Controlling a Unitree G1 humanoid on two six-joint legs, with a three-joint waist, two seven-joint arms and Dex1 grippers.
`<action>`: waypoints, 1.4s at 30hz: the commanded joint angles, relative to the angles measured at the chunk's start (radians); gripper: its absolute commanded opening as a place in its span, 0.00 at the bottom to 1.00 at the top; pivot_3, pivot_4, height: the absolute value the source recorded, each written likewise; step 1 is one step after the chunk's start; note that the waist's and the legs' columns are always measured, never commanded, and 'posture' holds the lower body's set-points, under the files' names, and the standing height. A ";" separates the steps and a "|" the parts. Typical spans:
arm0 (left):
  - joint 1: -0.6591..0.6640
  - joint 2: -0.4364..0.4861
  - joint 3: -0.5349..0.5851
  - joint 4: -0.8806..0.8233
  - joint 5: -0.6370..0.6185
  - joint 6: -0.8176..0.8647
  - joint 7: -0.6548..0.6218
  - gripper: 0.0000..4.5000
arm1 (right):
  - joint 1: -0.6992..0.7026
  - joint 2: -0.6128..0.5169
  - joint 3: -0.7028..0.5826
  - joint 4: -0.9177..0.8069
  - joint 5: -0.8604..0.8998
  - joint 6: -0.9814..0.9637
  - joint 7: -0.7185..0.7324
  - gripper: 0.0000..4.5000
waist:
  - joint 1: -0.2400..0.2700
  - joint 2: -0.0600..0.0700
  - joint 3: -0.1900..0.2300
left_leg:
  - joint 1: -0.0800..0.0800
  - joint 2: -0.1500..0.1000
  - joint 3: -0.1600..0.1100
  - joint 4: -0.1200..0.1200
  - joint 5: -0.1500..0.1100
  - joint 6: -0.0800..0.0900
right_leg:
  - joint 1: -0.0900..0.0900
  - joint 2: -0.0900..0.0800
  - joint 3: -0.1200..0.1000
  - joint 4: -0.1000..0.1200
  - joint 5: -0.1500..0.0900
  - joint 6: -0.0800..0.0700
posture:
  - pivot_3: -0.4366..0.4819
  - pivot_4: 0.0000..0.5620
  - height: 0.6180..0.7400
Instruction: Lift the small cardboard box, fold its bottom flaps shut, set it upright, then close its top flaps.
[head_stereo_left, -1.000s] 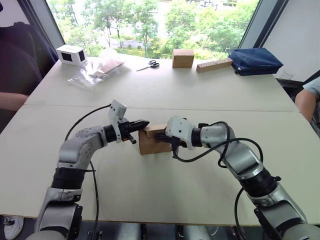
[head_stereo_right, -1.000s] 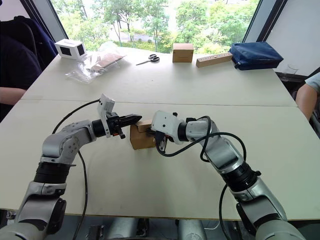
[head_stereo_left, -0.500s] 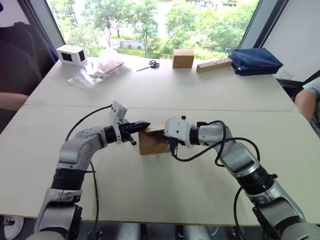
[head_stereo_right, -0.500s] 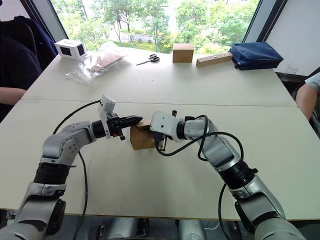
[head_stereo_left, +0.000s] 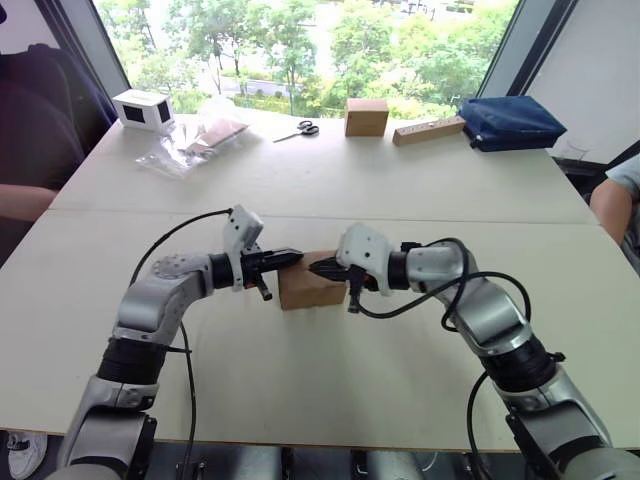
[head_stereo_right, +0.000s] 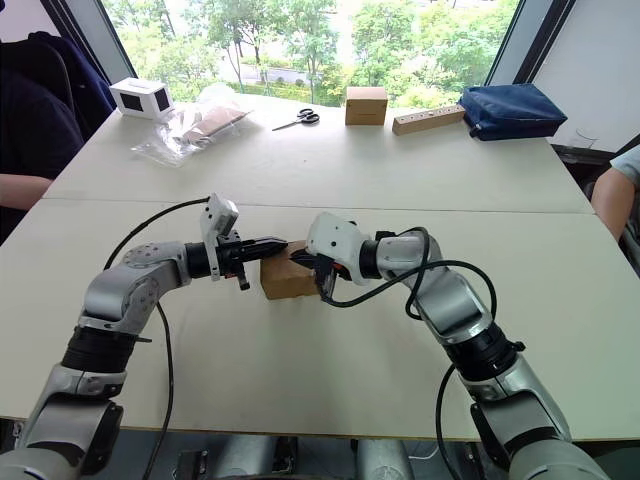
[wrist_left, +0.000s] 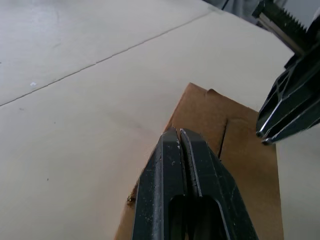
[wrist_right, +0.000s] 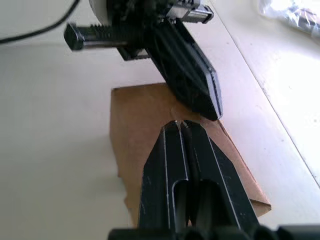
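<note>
The small cardboard box (head_stereo_left: 308, 288) stands on the table between my two arms, its top flaps lying nearly flat with a seam showing between them (wrist_left: 235, 150). My left gripper (head_stereo_left: 293, 257) is shut, and its tips rest over the box's top left edge. My right gripper (head_stereo_left: 314, 268) is also shut, its tips over the top of the box and pointing toward the left one. The two sets of tips are a short gap apart above the flaps. In the right wrist view my right gripper (wrist_right: 180, 125) lies over the box (wrist_right: 135, 125), with the left fingers (wrist_right: 190, 80) just beyond.
Along the far edge sit a white box with dark panels (head_stereo_left: 142, 108), a plastic bag (head_stereo_left: 195, 140), scissors (head_stereo_left: 298, 129), a tidy brown cube (head_stereo_left: 366, 116), a wooden block (head_stereo_left: 428, 130) and a blue bag (head_stereo_left: 510, 120). A person's arm (head_stereo_left: 25, 202) is at the left and another's elbow (head_stereo_left: 612, 205) at the right.
The left gripper has slid slightly right onto the box top. The right gripper has come up only slightly at the box's upper right edge. The raised flap now lies down.
</note>
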 joint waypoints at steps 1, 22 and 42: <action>-0.010 0.010 -0.033 -0.001 0.045 -0.046 -0.017 0.01 | -0.013 0.008 -0.036 0.001 0.005 -0.016 -0.034 0.00 | 0.001 0.000 0.000 | 0.000 0.000 0.000 0.000 0.000 0.000 | 0.000 0.000 0.000 0.000 0.000 0.000 | 0.48 0.27 1.00; 0.027 0.074 -0.053 -0.213 0.034 0.055 0.031 0.01 | -0.019 0.029 0.025 0.105 -0.036 -0.074 -0.052 0.00 | 0.000 0.000 0.000 | -0.001 0.000 0.000 0.000 0.000 0.000 | 0.000 0.000 0.000 0.000 0.000 0.000 | 0.48 0.27 1.00; 0.023 0.036 -0.004 -0.168 0.015 0.023 0.050 0.01 | -0.022 0.022 0.034 0.114 -0.085 -0.069 -0.052 0.00 | 0.000 0.000 0.000 | 0.000 0.000 0.000 0.000 0.000 0.000 | 0.000 0.000 0.000 0.000 0.000 0.000 | 0.48 0.27 1.00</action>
